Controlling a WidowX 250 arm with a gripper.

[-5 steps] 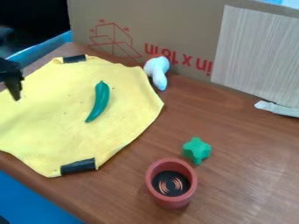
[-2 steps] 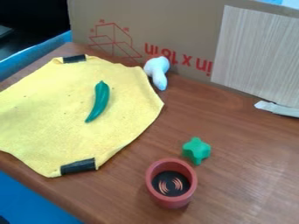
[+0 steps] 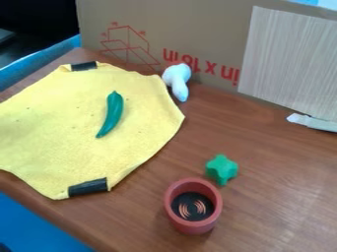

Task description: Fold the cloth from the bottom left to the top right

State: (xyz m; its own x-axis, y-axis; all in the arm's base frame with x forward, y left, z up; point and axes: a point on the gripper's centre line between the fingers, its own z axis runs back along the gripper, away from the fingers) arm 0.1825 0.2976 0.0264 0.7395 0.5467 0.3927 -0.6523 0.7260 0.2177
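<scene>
Lying flat (mostly), yellow cloth [image 3: 72, 123] under green pepper [image 3: 112, 114]

Makeshift workspace, cardboard backdrop [image 3: 211, 24], wood-grain table [image 3: 283, 167]

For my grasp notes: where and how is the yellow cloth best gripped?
Probably by the lower-left margin of the yellow cloth, pinched from above: it lies spread out, leaving just a thin edge, and the green pepper rests well inward.

From where I'm standing, I can't tell how the arm is posed, or which way its wrist is turned.
</scene>
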